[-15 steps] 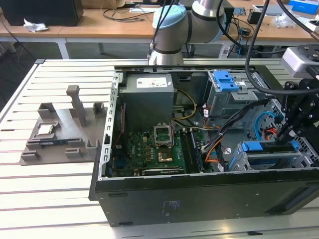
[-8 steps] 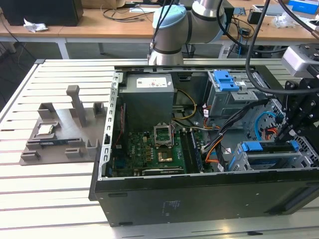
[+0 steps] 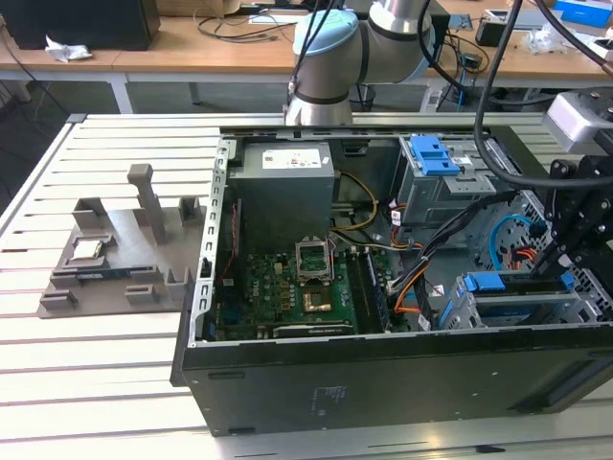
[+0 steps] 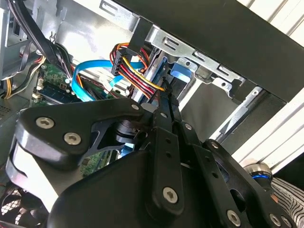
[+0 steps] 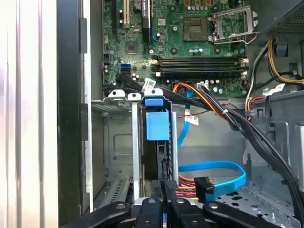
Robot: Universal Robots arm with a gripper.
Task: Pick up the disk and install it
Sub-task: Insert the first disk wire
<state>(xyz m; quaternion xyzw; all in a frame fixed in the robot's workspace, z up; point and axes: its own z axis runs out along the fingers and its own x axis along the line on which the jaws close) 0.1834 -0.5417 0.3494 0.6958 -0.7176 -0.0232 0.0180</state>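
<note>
While the gripper hangs over the drive cage at the computer case's front corner, the disk stands on edge in that cage, its blue carrier tab facing the motherboard. Its fingers look nearly closed at the disk's near end; whether they grip it, I cannot tell. Judging by looks, the disk is stiff, heavy and shock-sensitive; the carrier edges suit holding.

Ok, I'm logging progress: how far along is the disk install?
Seemingly done: the flat disk in its blue plastic carrier frame stands in a slot of the grey metal drive cage inside the open black computer case. In hand: the black gripper is right at the disk's near end. Left: I cannot tell whether it is fully seated or cabled.
</note>
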